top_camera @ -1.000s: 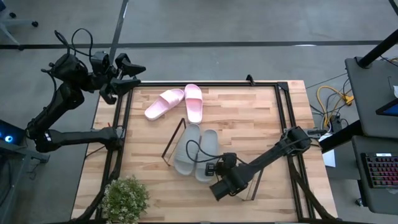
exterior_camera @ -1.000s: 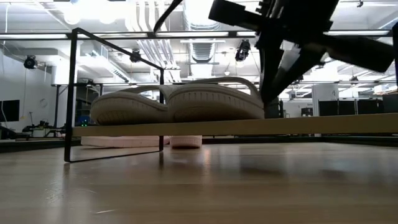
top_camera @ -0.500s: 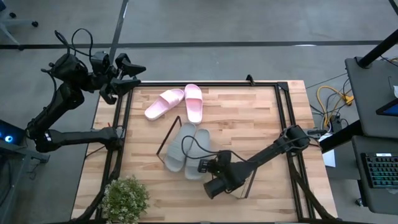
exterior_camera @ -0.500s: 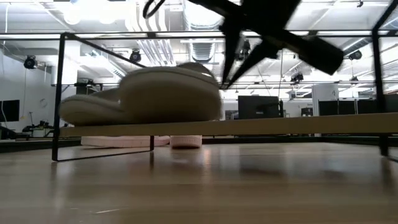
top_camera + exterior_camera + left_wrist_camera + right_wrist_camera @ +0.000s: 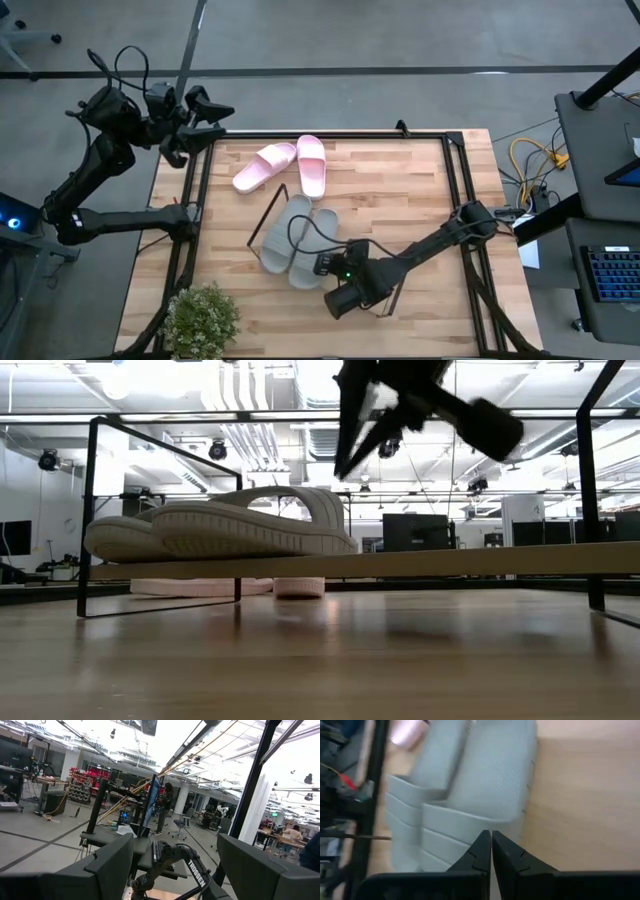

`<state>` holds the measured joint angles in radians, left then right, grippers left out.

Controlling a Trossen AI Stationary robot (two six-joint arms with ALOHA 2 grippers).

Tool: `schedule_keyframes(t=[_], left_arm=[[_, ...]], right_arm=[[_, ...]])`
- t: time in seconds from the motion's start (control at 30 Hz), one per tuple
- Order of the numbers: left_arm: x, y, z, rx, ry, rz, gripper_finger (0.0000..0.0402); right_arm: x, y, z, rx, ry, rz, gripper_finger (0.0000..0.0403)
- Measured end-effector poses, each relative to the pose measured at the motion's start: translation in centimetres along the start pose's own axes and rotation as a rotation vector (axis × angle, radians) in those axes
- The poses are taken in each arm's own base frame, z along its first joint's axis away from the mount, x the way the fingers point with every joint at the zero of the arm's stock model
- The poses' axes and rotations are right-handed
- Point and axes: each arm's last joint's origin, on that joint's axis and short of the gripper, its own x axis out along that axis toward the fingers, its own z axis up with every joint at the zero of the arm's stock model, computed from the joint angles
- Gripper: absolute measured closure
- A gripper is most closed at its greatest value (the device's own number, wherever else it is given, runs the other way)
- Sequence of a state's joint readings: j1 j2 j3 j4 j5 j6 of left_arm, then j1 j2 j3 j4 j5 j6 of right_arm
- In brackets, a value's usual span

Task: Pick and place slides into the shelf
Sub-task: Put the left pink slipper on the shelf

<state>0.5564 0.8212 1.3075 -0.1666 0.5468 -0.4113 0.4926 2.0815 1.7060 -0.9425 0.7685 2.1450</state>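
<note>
Two grey slides (image 5: 292, 243) lie side by side, soles down, on the left part of the shelf (image 5: 450, 563), a low wood board with dark wire frames at its ends (image 5: 266, 220). They fill the right wrist view (image 5: 485, 775). My right gripper (image 5: 321, 262) is shut, low over the shelf at the right-hand grey slide's strap. The pink pair (image 5: 288, 166) rests on the tabletop toward the far edge. My left gripper (image 5: 205, 115) is open, off the table's far-left corner, pointing away into the room (image 5: 185, 865). My right gripper has its shut fingertips (image 5: 487, 840) at the edge of the right-hand grey slide's ribbed strap (image 5: 470, 827), coming slanted down from the table's right. The slide lies flat on the shelf board. Whether the tips touch the strap, I cannot tell.
A potted plant (image 5: 200, 320) stands at the near-left corner. Dark frame rails (image 5: 195, 230) run along the table's left, right and far sides. Bare shelf board (image 5: 520, 560) stretches right of the grey pair. Bare tabletop (image 5: 400, 190) lies right of the pink pair.
My right gripper has moved toward the table's left, staying shut. The grey pair has slid leftward along the board and turned a little. The shelf itself has shifted left too; its right wire frame has come into the low view.
</note>
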Motion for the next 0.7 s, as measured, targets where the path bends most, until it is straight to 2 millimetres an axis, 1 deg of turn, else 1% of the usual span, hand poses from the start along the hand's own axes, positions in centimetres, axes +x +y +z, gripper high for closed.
schedule_keyframes(t=[0.1, 0.2, 0.27, 0.33, 0.4, 0.47, 0.57, 0.63, 0.7], left_arm=[[0.0, 0.0, 0.0, 0.001, -0.001, -0.002, 0.013], [-0.1, -0.1, 0.0, 0.001, -0.002, -0.002, 0.013], [-0.1, -0.1, 0.0, 0.002, -0.003, -0.003, 0.013], [-0.1, -0.1, 0.1, 0.002, -0.003, -0.002, 0.013], [-0.1, -0.1, 0.0, 0.002, -0.003, -0.002, 0.013], [-0.1, -0.1, 0.0, 0.002, -0.002, -0.003, 0.013], [-0.1, -0.1, 0.0, 0.002, -0.003, -0.002, 0.013], [0.1, 0.0, 0.0, 0.0, 0.001, 0.0, 0.013], [0.1, 0.1, 0.0, -0.001, 0.002, 0.001, 0.013]], right_arm=[[-0.9, 0.8, 0.2, -0.069, -0.098, 0.087, 0.0395], [-2.4, 2.2, 0.7, -0.109, -0.21, 0.189, 0.0395], [-3.9, 3.3, 1.1, -0.165, -0.265, 0.245, 0.0395], [-5.7, 5.0, 2.0, -0.235, -0.292, 0.285, 0.0395], [-7.9, 7.0, 3.1, -0.364, -0.262, 0.322, 0.0395], [-10.1, 9.5, 4.4, -0.537, -0.177, 0.408, 0.0395], [-13.0, 13.2, 6.2, -0.781, -0.076, 0.672, 0.0395], [-14.5, 14.8, 7.4, -0.917, -0.09, 0.848, 0.0395], [-15.6, 15.6, 8.7, -1.017, -0.151, 0.914, 0.0395]])
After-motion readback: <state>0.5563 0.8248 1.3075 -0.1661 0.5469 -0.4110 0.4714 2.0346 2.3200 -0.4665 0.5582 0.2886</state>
